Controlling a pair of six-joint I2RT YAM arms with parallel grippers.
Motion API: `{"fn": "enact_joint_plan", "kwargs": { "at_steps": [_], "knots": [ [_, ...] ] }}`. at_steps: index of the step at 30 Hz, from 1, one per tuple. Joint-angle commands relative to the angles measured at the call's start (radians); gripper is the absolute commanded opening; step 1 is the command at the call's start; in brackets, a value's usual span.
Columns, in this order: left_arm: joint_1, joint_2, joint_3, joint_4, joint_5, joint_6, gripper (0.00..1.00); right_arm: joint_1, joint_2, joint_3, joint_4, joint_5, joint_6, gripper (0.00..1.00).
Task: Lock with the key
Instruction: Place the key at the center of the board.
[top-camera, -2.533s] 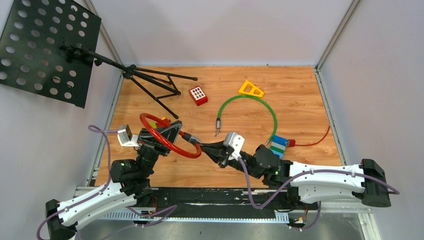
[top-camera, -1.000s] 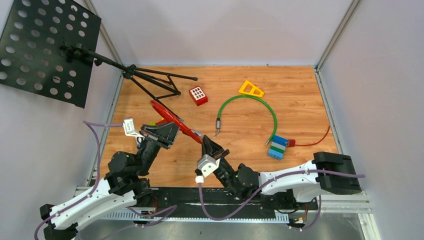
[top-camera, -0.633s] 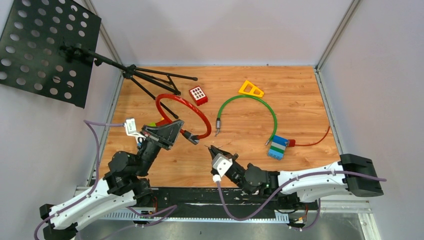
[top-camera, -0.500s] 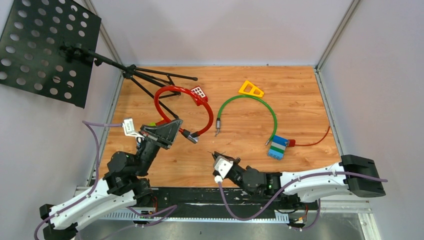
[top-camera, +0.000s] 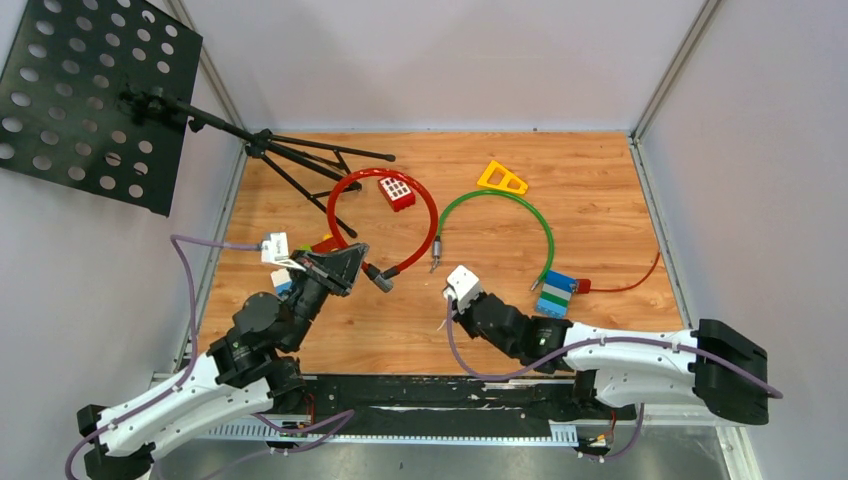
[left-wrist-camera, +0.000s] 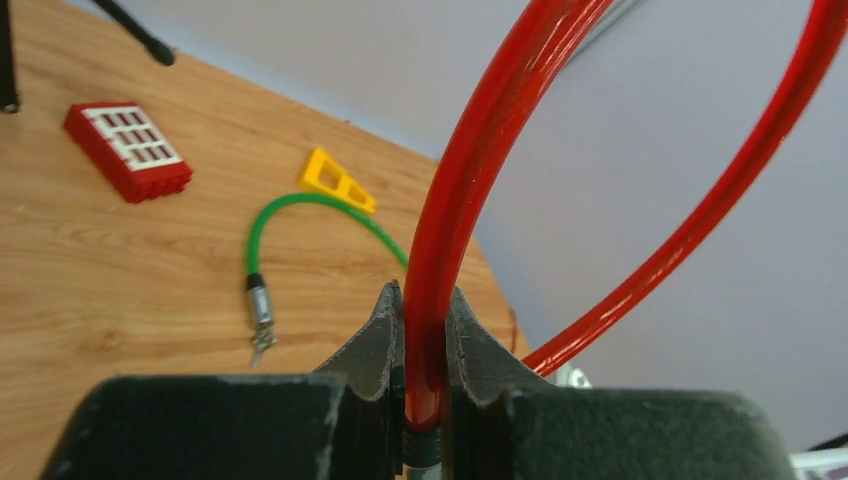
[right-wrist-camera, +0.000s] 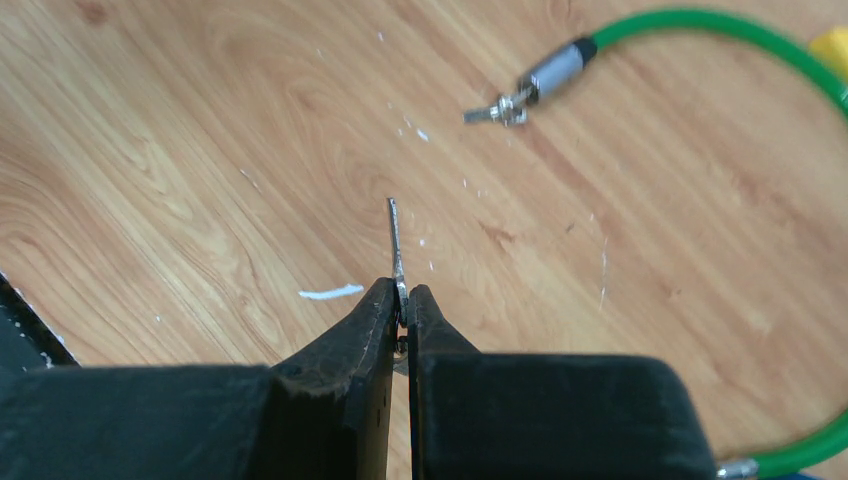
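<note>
My left gripper (left-wrist-camera: 420, 295) is shut on the red cable lock (left-wrist-camera: 480, 140), pinching the cable just above its dark collar. In the top view the red cable lock's loop (top-camera: 420, 195) arcs up and away from the left gripper (top-camera: 350, 255), and the loop's metal end (top-camera: 380, 280) hangs just right of the fingers. A thin silver key (right-wrist-camera: 393, 235) sticks out forward over bare wood, with my right gripper (right-wrist-camera: 402, 292) shut on it. In the top view the right gripper (top-camera: 450, 298) sits a little right of the lock's metal end, apart from it.
A green cable lock (top-camera: 500, 200) with a metal end (right-wrist-camera: 545, 75) lies mid-table. Around it are a red block (top-camera: 396, 190), a yellow triangle (top-camera: 502, 178), a blue-green block (top-camera: 557, 293) and a thin red wire (top-camera: 640, 280). A black music stand (top-camera: 90, 95) fills the far left.
The red loop has swung up and over to the right in my left gripper. My right gripper, still holding the key, drew back from the lock's end and then shifted right.
</note>
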Motion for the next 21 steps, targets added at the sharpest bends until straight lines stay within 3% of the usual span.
{"fn": "enact_joint_plan", "kwargs": {
  "at_steps": [1,17,21],
  "knots": [
    [0.002,0.03,0.045,-0.138,-0.081,-0.037,0.0,-0.095,0.024,0.086,-0.213,-0.192,0.171,0.0],
    [0.002,0.113,-0.019,-0.174,-0.066,-0.023,0.0,-0.205,0.171,0.208,-0.355,-0.269,0.237,0.01],
    [0.002,0.1,-0.029,-0.165,-0.053,-0.018,0.0,-0.23,0.195,0.236,-0.388,-0.309,0.247,0.14]
  ]
}}
